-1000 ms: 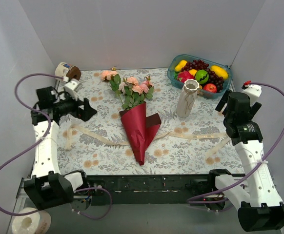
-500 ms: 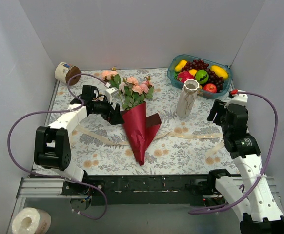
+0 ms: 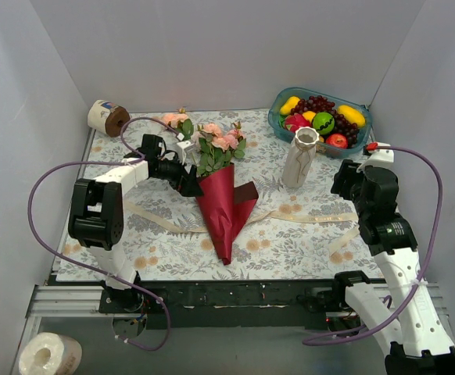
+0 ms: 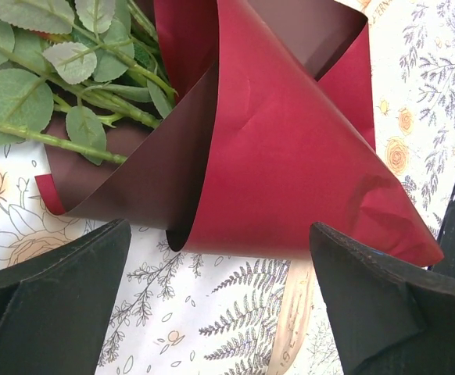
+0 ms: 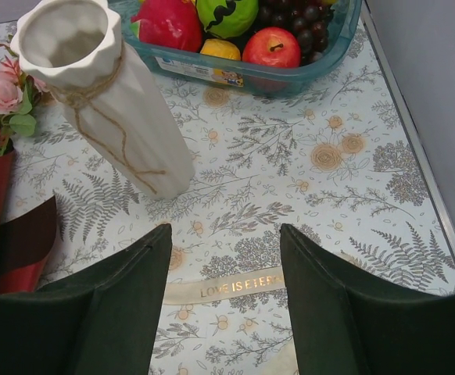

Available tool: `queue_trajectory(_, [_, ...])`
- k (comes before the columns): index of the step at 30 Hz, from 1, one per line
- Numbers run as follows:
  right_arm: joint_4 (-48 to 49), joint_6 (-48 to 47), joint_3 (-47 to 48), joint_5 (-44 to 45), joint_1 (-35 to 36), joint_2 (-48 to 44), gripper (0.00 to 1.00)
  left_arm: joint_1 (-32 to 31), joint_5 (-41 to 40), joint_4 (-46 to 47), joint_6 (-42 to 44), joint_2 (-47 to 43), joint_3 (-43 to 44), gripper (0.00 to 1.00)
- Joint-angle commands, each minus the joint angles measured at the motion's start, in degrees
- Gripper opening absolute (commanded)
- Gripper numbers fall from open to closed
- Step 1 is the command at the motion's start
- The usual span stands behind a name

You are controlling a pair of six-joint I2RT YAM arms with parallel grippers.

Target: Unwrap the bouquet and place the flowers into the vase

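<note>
Your left pincer gapes wide just beside the bouquet; your right pincer hangs apart, empty, near the vase.

A: Bouquet paper?
B: Dark red outside, duller brown-maroon on the inner face. Roses pink and peach, leaves green.
A: Vase?
B: Cream-white, with thin tan lines running down it.
A: Cloth?
B: Pale, printed with grey ferns and peach blooms. Ribbon cream, gold lettering.
A: Bowl, 1 o'clock of the table?
B: Translucent blue; fruit yellow, green, red, dark purple. Roll at 10 o'clock: white, brown core.
</note>
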Motion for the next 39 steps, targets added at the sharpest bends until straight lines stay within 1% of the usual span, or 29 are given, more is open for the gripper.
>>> queue_trajectory(1, [2.76,-0.75,-0.49,-0.89,0.74,-1.01,0.64,-0.52,2.91,1.39,1.87,-0.07,2.42,0.98])
queue_trajectory(5, [2.59,-0.92,-0.05,-0.80,1.27,-1.10,0.64,-0.79,3.70,1.39,2.04,1.69,3.65,0.98])
queue_trajectory(11, [2.15,-1.27,1.01,-0.19,2.06,-0.75,0.63,-1.14,5.46,-1.33,3.80,3.63,5.50,0.97])
queue_trajectory(14, [2.15,-1.10,1.36,0.25,2.24,-0.22,0.62,-1.23,5.82,-2.74,4.68,3.89,6.20,0.89])
queue_trajectory(15, [2.15,-0.84,1.62,0.60,2.24,0.22,0.62,-1.23,5.64,-3.53,4.85,3.89,6.47,0.84])
queue_trajectory(18, [2.32,-0.49,1.62,0.60,2.15,0.31,0.61,-1.23,5.90,-5.46,6.08,4.42,7.52,0.74])
queue_trajectory(19, [2.41,-0.40,1.54,0.78,2.24,0.40,0.61,-1.23,6.17,-6.16,6.26,4.59,7.96,0.69])
queue_trajectory(24, [2.24,-0.31,1.27,1.22,2.33,-0.13,0.60,-1.23,6.26,-10.47,8.10,5.47,11.21,0.62])
queue_trajectory(26, [2.32,-0.13,1.18,1.56,2.33,-0.13,0.59,-1.23,6.43,-12.66,8.89,5.73,12.18,0.56])
queue_trajectory(29, [2.50,-0.13,1.27,2.09,2.41,-0.22,0.59,-1.14,7.31,-17.22,11.35,7.23,14.55,0.51])
queue_trajectory(34, [2.50,0.04,1.27,2.53,2.59,-0.57,0.59,-1.31,7.75,-21.72,14.17,9.95,15.96,0.50])
queue_trajectory(39, [2.32,-0.13,1.53,2.54,2.76,-0.75,0.59,-1.31,7.49,-20.50,14.09,9.96,15.08,0.51])
